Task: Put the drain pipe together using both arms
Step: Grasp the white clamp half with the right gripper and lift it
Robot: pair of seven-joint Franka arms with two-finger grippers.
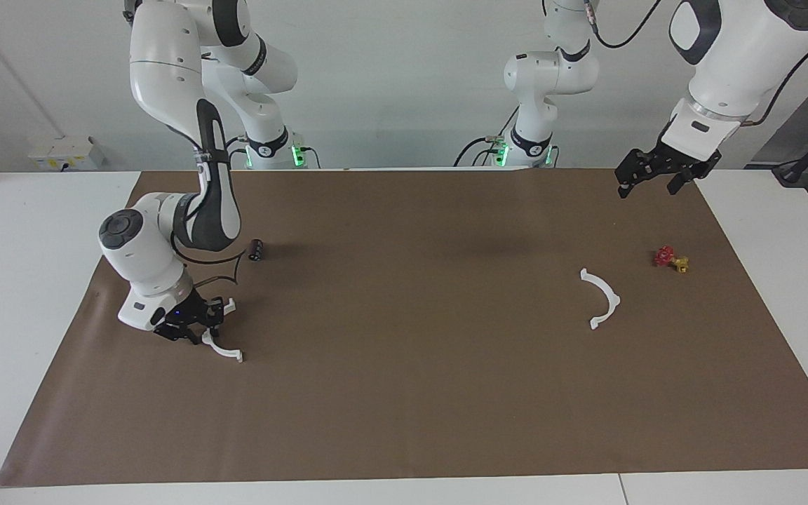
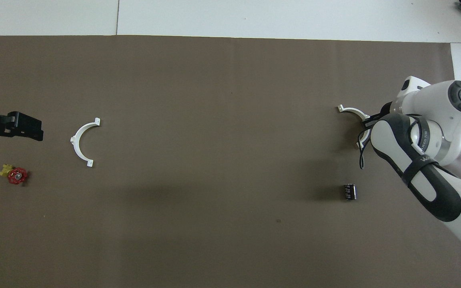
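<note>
From the facing camera the drain pipe lies in two thin white plastic half-rings, well apart: one arc (image 1: 602, 298) rests flat on the brown mat (image 1: 404, 393) toward the left arm's end, its small tabs at each tip, and the other arc (image 1: 222, 342) sits at the right arm's end, where the right tool (image 1: 190, 328) is down at the mat with its fingers around the arc's middle (whether they press on it I cannot tell). The left tool (image 1: 658, 172) hangs over the mat's corner by the robots, fingers spread wide. A small red-and-yellow valve (image 1: 670, 259) lies beside the free arc, nearer the robots, and a dark ribbed cylinder (image 1: 256, 250) lies nearer the robots than the right tool. Bare mat stretches between the arcs, with white tabletop (image 1: 25, 280) showing round the edges. From overhead, the free arc (image 2: 83, 141) shows its curve opening toward the right arm's end; the left tool (image 2: 22, 127) is beside it, the valve (image 2: 15, 175) close by. The held arc (image 2: 351, 111) peeks out past the right arm's wrist, which hides the right tool; the cylinder (image 2: 349, 191) is nearer the robots.
</note>
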